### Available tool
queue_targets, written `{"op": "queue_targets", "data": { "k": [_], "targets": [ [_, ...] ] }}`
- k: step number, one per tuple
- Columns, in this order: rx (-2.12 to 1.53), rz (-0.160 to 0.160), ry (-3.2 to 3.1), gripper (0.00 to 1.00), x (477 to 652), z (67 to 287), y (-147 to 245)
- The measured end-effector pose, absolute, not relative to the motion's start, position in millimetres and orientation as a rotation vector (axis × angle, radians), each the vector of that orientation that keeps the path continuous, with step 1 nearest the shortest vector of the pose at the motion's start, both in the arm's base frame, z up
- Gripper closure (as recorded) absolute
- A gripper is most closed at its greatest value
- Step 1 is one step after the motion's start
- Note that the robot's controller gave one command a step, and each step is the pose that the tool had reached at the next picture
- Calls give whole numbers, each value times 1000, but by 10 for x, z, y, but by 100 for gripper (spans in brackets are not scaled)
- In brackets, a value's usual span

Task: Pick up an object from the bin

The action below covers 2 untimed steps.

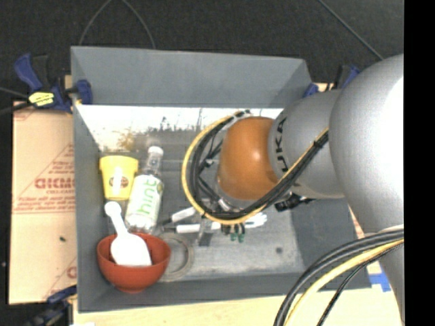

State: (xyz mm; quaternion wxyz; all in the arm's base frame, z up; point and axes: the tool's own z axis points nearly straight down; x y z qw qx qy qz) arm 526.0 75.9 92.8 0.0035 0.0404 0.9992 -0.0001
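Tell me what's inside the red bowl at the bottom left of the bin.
A white plastic scoop lies in the red bowl, its handle sticking out over the rim toward the yellow cup. The scoop's head covers the bowl's bottom, so anything beneath it cannot be seen.

Grey metal bin [183, 80] looking matt, floor scuffed. Round red plastic bowl [132, 272] shining glossy. White plastic scoop [128, 246] looking smooth. Clear plastic bottle [145, 199] glinting. Orange wrist cover [248, 156] gleaming.

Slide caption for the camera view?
Gripper at the middle of the bin, beside a clear bottle, yellow cup and red bowl holding a white scoop.
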Motion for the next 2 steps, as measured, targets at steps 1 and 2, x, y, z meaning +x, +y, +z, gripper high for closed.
{"op": "queue_targets", "data": {
  "k": [1, 2],
  "targets": [
    [124, -1, 3137, 100, 5248, 1297, 756],
    [121, 1, 3131, 100, 5267, 1586, 753]
  ]
}}
